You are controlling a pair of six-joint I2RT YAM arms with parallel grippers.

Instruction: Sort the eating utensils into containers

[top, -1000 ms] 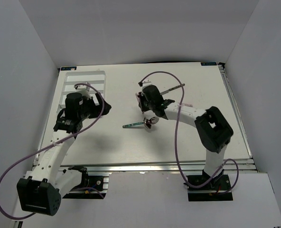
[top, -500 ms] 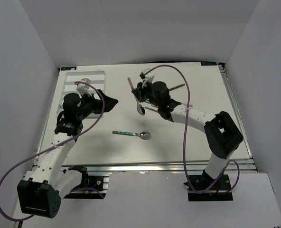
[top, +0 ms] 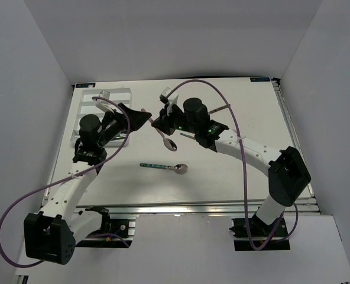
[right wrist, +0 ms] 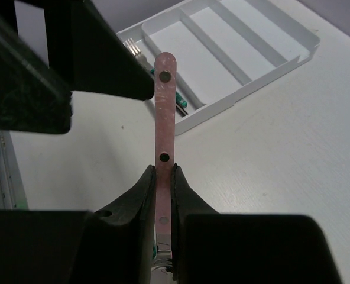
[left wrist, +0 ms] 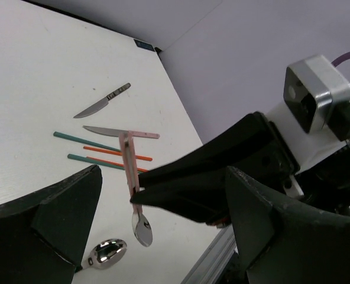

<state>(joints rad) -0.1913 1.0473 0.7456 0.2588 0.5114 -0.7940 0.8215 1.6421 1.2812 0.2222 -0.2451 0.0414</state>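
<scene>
My right gripper [right wrist: 163, 171] is shut on the pink handle of a spoon [right wrist: 165, 112] and holds it above the table, bowl hanging down [top: 169, 144]. My left gripper [top: 138, 115] stands wide open just left of it; in the left wrist view the pink-handled spoon [left wrist: 129, 168] hangs between its spread fingers [left wrist: 65, 219]. A green-handled spoon [top: 164, 167] lies on the table below. Farther right lie a dark-handled knife [left wrist: 101, 106], a pink-handled knife [left wrist: 119, 132], and green [left wrist: 80, 139] and red chopsticks [left wrist: 116, 152]. The white tray [right wrist: 281, 53] holds a fork [right wrist: 133, 47].
The tray [top: 113, 94] sits at the back left corner, partly hidden by my left arm. White walls enclose the table on three sides. A metal rail runs along the near edge [top: 181, 207]. Purple cables loop over both arms.
My right gripper raised the pink-handled spoon higher above the table and carried it left and back. The green-handled spoon stayed on the table. My left gripper swung right toward the held spoon.
</scene>
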